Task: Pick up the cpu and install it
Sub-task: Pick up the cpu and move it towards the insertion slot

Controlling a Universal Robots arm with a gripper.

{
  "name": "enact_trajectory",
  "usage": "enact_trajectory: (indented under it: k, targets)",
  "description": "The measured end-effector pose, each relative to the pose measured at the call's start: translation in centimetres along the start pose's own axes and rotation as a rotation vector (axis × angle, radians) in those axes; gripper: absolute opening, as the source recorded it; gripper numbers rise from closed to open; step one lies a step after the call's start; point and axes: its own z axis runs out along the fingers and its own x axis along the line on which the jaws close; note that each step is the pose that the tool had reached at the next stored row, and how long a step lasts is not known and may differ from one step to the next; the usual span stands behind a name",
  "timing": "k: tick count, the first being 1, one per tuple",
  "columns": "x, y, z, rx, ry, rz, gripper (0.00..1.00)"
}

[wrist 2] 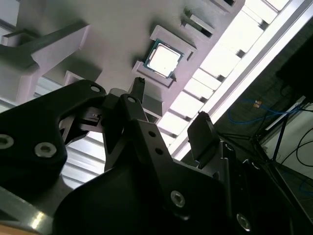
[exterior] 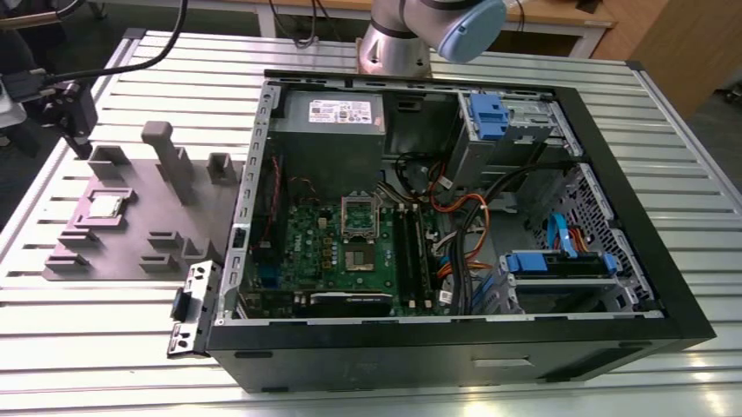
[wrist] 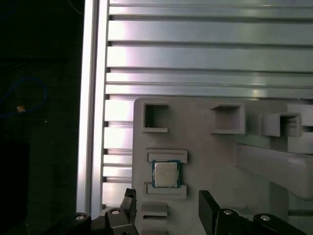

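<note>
The cpu lies flat in a shallow nest on the grey tray, silver top upward, near the tray's edge that faces away from the computer case. In the first wrist view the cpu sits between two low ledges of the tray, one at each of two opposite sides. In the second wrist view the same chip shows bright against the tray.

The hand is about half open with nothing between its black fingers. It hangs over the tray, and the chip lies beyond the fingertips, apart from them. In the second wrist view the hand looks the same, one finger at each side of an empty gap and the cpu untouched.

The tray rests on a ribbed metal surface, whose slats run past the tray's edge in the first wrist view. Other blocks and empty pockets rise from the tray around the chip's nest.

The computer case lies open just beside the tray, on the exterior view's right of it. Inside is a green motherboard with a silver socket frame standing up and long black memory sticks next to it. The arm rises behind the case, on the side far from the tray's front corner.
</note>
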Motion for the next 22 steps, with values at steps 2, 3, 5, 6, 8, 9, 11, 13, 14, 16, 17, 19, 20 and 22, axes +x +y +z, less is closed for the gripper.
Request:
enact_trajectory:
  k: [2, 3, 5, 6, 8, 9, 11, 13, 14, 16, 17, 19, 20, 22]
  targets:
    - [0.00, -0.01, 0.10, -0.0002, 0.0007, 0.000, 0.62]
    - [0.00, -0.01, 0.10, -0.0002, 0.0008, 0.000, 0.62]
    - [0.00, -0.01, 0.10, -0.0002, 0.0009, 0.000, 0.62]
    - [0.00, -0.01, 0.11, -0.0003, 0.0008, 0.000, 0.62]
    - [-0.01, -0.02, 0.18, -0.0004, 0.0005, 0.000, 0.62]
    - [-0.01, -0.04, 0.29, -0.0006, 0.0003, 0.000, 0.62]
    - [-0.01, -0.06, 0.64, -0.0009, 0.0008, 0.000, 0.62]
    - [-0.02, -0.08, 1.00, -0.0014, 0.0009, -0.002, 0.62]
    - [-0.02, -0.09, 1.18, -0.0013, 0.0011, -0.006, 0.62]
    - [-0.03, -0.11, 1.51, -0.0009, 0.0024, -0.031, 0.62]
    - [-0.03, -0.12, 1.63, -0.0007, 0.0031, -0.042, 0.62]
    - [-0.03, -0.13, 1.84, -0.0005, 0.0039, -0.058, 0.62]
    - [-0.04, -0.13, 1.93, -0.0016, 0.0040, -0.059, 0.62]
    - [-0.03, -0.14, 1.97, -0.0019, 0.0041, -0.059, 0.62]
